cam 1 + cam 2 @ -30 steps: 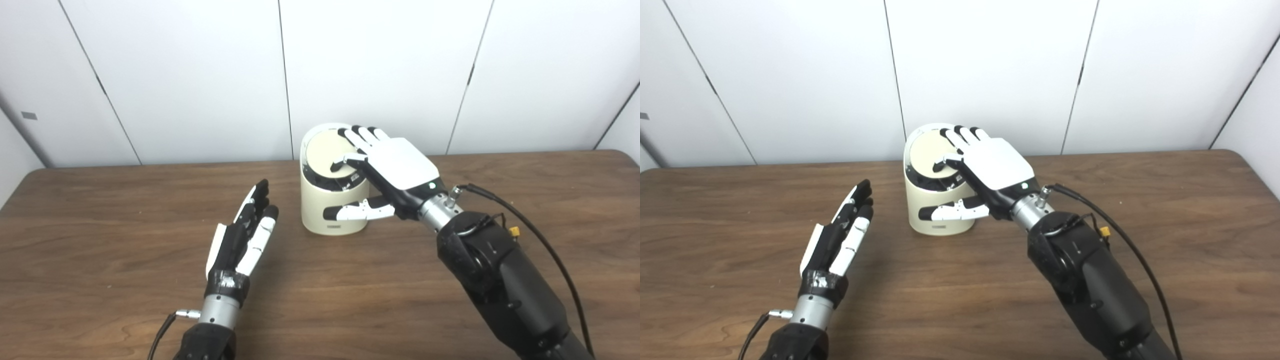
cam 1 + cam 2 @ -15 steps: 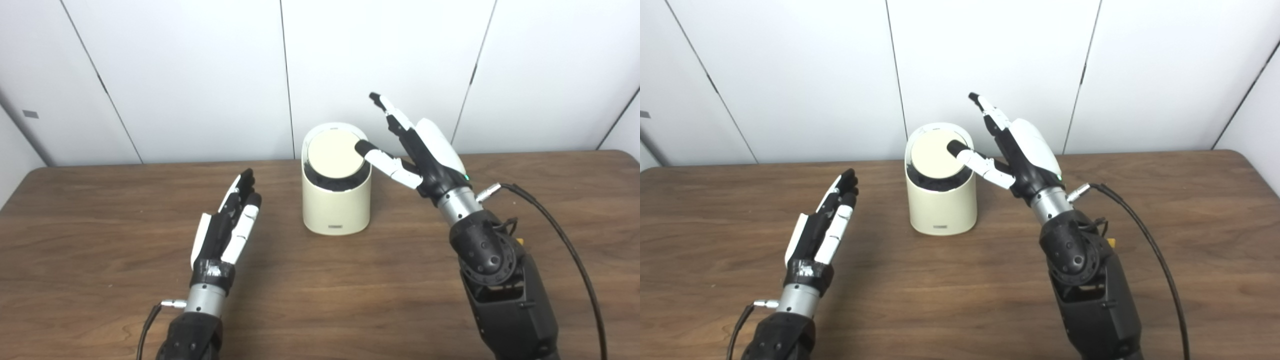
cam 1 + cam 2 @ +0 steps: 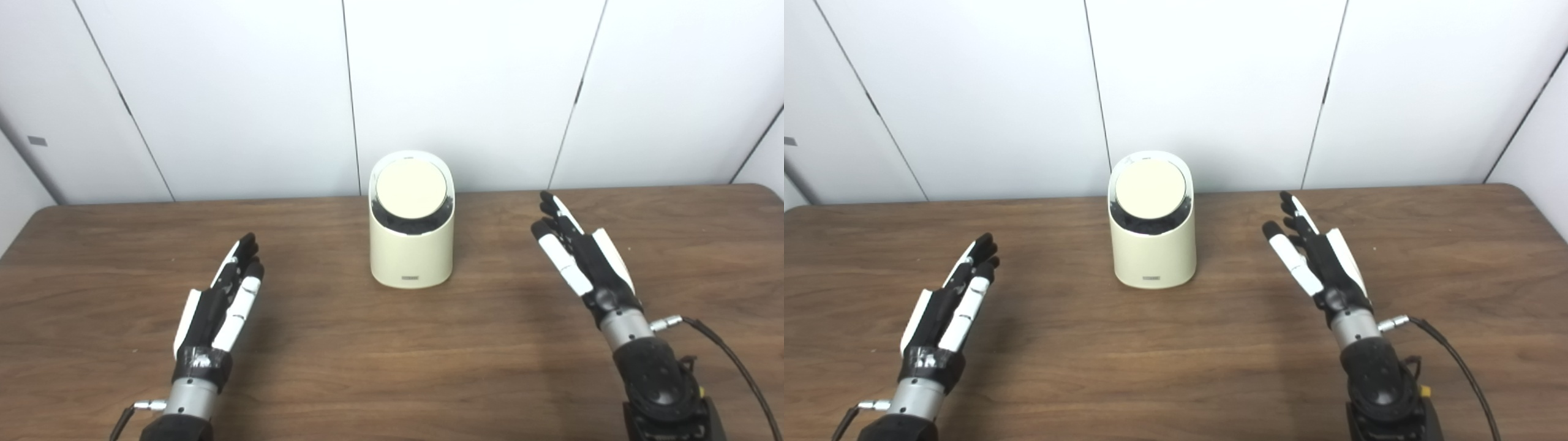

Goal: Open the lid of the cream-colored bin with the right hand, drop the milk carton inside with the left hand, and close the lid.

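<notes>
**Bin shut, both hands off it**

So the cream-colored cylindrical plastic bin sits upright at about 12 o'clock on the dark brown wood-grain table, toward the far edge, close to the white panelled wall. Its round cream lid sits flat in the slanted top, ringed by a dark gap, so it looks closed. There's a small label low on the front of the bin, too small to read.

The black-and-white left hand is down at roughly 8 o'clock, edge-on, fingers straight and held close together, holding nothing. The black-and-white right hand is at about 4 o'clock, same deal: fingers extended, lying side by side, holding nothing. Both are well apart from the bin, one on each side. A black cable runs off the right wrist.
</notes>
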Available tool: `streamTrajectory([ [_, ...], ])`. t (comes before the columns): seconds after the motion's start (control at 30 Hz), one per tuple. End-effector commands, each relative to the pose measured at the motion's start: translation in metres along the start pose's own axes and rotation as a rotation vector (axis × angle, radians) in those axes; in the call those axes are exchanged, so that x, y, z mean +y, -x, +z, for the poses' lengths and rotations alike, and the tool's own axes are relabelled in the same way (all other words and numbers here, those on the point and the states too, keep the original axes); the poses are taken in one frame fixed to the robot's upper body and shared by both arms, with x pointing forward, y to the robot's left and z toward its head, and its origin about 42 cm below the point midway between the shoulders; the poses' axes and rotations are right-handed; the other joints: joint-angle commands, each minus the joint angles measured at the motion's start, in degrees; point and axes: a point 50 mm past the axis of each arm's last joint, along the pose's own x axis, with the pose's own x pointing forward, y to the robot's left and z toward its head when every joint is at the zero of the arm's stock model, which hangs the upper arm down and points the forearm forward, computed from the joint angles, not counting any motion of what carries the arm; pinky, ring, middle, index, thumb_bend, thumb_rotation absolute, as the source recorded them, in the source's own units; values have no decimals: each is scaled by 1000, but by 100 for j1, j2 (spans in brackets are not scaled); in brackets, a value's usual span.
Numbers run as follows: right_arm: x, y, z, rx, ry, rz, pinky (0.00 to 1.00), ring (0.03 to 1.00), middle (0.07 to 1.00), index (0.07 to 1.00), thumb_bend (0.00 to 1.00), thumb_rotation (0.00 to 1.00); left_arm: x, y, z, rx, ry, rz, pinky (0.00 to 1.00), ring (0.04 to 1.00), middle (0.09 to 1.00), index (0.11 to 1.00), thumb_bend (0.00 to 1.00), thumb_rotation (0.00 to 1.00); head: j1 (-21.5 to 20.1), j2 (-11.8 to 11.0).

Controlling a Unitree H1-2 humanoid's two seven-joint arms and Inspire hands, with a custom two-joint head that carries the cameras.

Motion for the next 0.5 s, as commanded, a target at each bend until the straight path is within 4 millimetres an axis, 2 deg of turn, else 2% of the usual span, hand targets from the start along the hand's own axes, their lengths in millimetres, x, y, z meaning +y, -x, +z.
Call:
streamTrajectory([
  [0.0,-6,4,6,-70,-58,-23,883,939,956,951,613,1000,8,4,10,-46,-6,-15,1000,994,996,1000,460,736,-15,11],
  [0.1,-7,16,-7,-67,-128,-19,933,962,968,962,563,1000,15,14,4,-23,-1,-18,1000,1000,1000,1000,432,744,-50,30],
  [0.2,-4,28,-12,-76,-165,-36,917,945,947,945,533,1000,18,24,-9,-20,-26,-17,1000,1000,1000,1000,463,787,-76,43],
  [0.27,1,34,-15,-73,-215,-45,919,936,939,938,518,997,17,31,-19,-12,-14,-22,1000,1000,1000,1000,459,782,-93,57],
  [0.43,13,46,-26,-77,-266,-62,896,919,932,931,550,1000,9,43,-38,-22,-26,12,1000,995,1000,1000,415,780,-74,56],
  [0.47,15,50,-27,-79,-272,-63,908,928,936,931,589,1000,7,46,-41,-25,-25,31,974,964,977,999,425,752,-79,60],
])
